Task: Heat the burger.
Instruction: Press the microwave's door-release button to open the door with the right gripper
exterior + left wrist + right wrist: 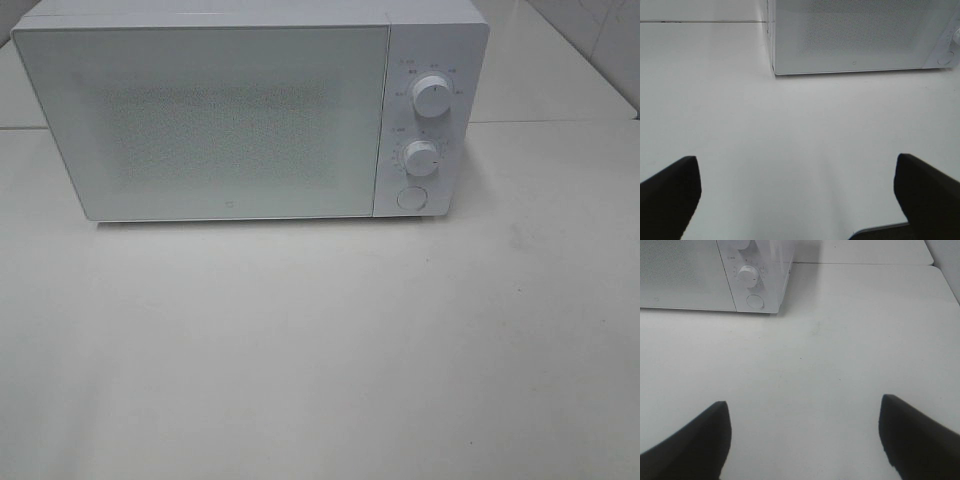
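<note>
– At the back of the white table (320, 350), from the high camera: a white microwave (200, 120), door shut, frosted front hiding the inside. Any sign of the burger?
– None in any view. Not on the table, not in either gripper. Possibly behind that door, but impossible to tell.
– And the jaws?
– Left gripper (795, 165) spread wide over bare table, holding nothing. Right gripper (803, 402) likewise parted and empty, facing the control panel end.
– Best way into the step, then?
– Probably opening the door first. Press the round button (410, 198) at the foot of the panel, under the upper knob (431, 96) and the lower knob (421, 157), using the right gripper, nearer that side. Close the jaws beforehand for one firm tip, push straight in, and avoid nudging the lower knob just above. Keep the left gripper well clear of the door's likely swing.
</note>
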